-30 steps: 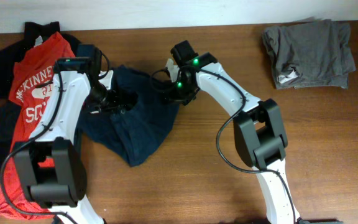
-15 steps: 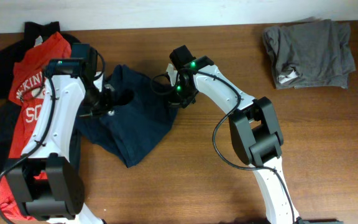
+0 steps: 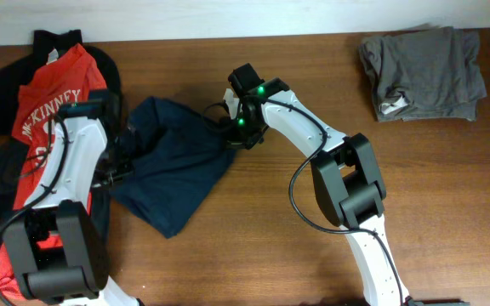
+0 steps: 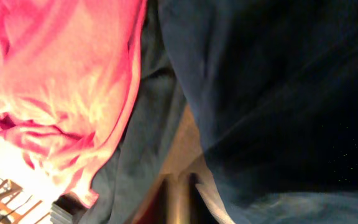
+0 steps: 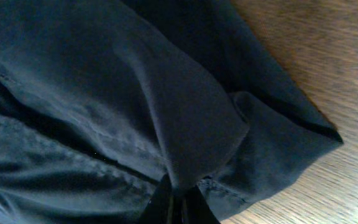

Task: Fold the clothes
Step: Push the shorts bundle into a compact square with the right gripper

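Shorts (image 3: 170,166) slid left, in right fingers (image 5: 199,210).

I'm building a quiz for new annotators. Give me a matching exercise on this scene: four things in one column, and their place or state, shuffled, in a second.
1 navy shorts
2 red T-shirt
3 grey garment
4 right hand

A alone, at the far right of the table
B shut on dark blue fabric
C at the left, white lettering showing
D rumpled, in the middle

Pairs: 1-D, 2-C, 3-A, 4-B.
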`<act>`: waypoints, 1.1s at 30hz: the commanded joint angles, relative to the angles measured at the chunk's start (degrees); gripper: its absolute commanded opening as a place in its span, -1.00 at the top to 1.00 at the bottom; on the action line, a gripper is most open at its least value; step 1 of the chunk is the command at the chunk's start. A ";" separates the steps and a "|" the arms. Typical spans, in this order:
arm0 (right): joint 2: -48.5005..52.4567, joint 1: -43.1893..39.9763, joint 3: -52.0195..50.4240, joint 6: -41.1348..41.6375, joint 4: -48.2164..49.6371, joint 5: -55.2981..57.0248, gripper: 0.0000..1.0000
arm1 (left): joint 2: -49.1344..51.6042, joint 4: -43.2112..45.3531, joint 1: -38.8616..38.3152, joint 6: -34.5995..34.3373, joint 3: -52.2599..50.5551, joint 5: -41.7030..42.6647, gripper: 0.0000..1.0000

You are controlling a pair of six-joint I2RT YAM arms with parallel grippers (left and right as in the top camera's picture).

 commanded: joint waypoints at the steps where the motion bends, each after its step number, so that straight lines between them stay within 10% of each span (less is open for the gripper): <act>1: 0.85 -1.03 0.37 0.04 0.15 3.17 0.63 | -1.44 3.13 1.11 -1.42 -4.59 -1.84 -0.65; 2: 0.74 -1.07 0.52 0.04 0.09 2.43 0.18 | -1.44 3.69 1.11 -1.42 -4.76 -1.55 -0.98; 4: 0.35 -1.36 0.81 0.02 0.02 0.92 -0.17 | -1.46 4.94 1.11 -1.42 -4.68 -1.29 -0.98; 10: -4.09 -2.69 2.73 0.07 -3.34 -0.55 -0.39 | -1.57 6.38 1.14 -1.42 0.04 0.81 -0.99; 30: -6.64 8.35 -0.17 6.12 -8.26 0.70 -0.37 | -1.55 12.92 1.14 -0.96 12.74 2.23 -0.98; 33: -6.56 10.95 -2.29 8.50 -3.56 5.27 0.25 | -1.55 14.38 1.14 -0.94 12.74 2.23 -0.99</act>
